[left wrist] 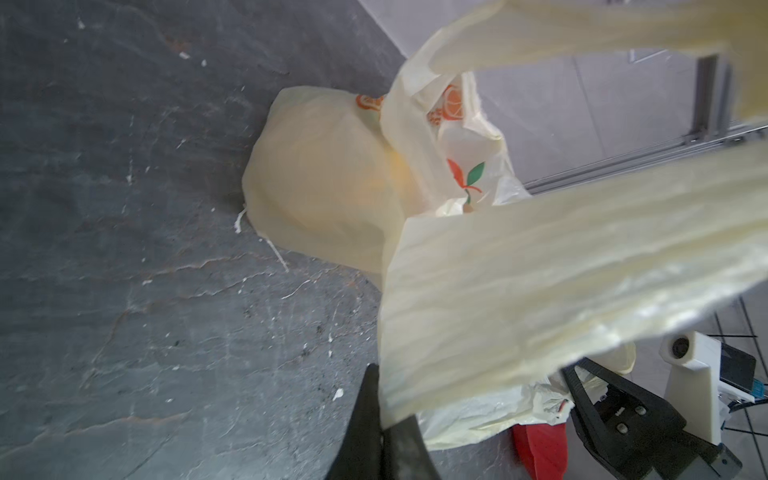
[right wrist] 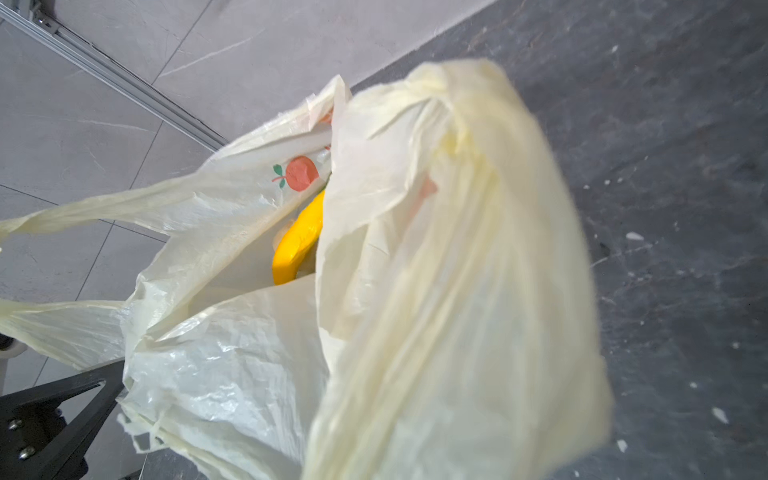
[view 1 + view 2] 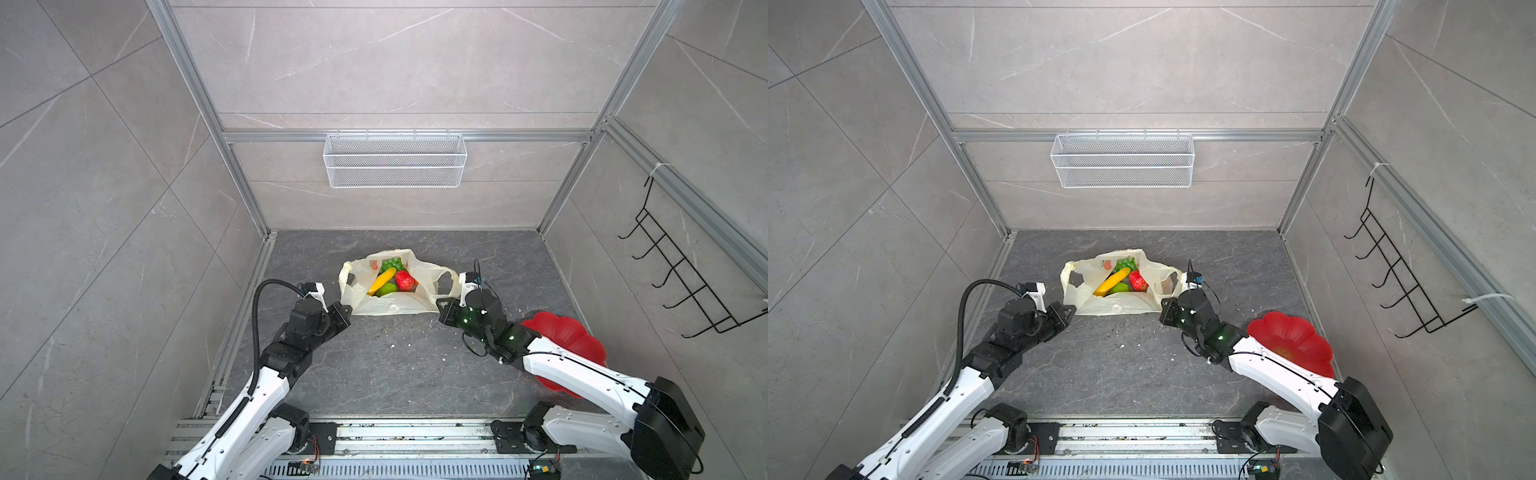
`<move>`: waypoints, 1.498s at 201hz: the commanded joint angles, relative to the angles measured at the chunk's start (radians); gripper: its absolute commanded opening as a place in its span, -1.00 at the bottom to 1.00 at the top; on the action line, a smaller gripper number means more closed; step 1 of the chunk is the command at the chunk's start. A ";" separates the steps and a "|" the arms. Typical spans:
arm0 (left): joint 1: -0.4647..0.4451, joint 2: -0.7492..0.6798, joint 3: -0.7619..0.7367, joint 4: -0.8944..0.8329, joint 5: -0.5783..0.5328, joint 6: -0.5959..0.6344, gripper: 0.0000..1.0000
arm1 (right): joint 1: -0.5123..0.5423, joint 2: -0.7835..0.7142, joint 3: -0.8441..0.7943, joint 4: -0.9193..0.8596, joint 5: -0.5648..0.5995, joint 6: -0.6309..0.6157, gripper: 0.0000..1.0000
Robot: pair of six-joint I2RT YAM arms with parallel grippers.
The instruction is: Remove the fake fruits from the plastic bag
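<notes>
"How did the arms sit?"
"Both reached low and inward. The left gripper (image 3: 347, 309) was clamped on a handle of the plastic bag (image 3: 390, 306). The right gripper (image 3: 441, 305) was at the other handle, its grip hidden."
"And the bag?"
"It was on the tabletop (image 3: 395, 365) between them, stretched sideways, mouth up. The banana (image 3: 382, 281) lay diagonally inside."

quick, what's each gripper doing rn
left gripper: closed, holding a handle of the plastic bag
right gripper: appears closed on the bag's other handle
</notes>
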 commanded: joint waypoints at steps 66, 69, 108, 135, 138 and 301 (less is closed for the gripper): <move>0.064 -0.062 0.329 -0.578 -0.142 0.221 -0.05 | 0.040 0.144 -0.038 0.198 -0.026 -0.026 -0.83; 0.065 -0.071 0.342 -0.597 -0.146 0.225 -0.04 | 0.044 0.147 -0.036 0.198 -0.023 -0.030 -0.83; -0.010 -0.092 0.538 -0.785 -0.174 0.189 -0.14 | 0.067 0.192 -0.030 0.219 0.003 -0.043 -0.83; -0.192 -0.023 0.650 -0.804 -0.291 0.168 -0.14 | 0.081 0.222 -0.028 0.234 0.014 -0.049 -0.83; -0.209 -0.009 0.659 -0.803 -0.301 0.165 -0.13 | 0.082 0.224 -0.028 0.237 0.016 -0.049 -0.83; -0.195 0.589 0.654 -0.477 -0.403 0.122 0.23 | 0.168 0.265 -0.074 0.281 0.069 -0.071 -0.84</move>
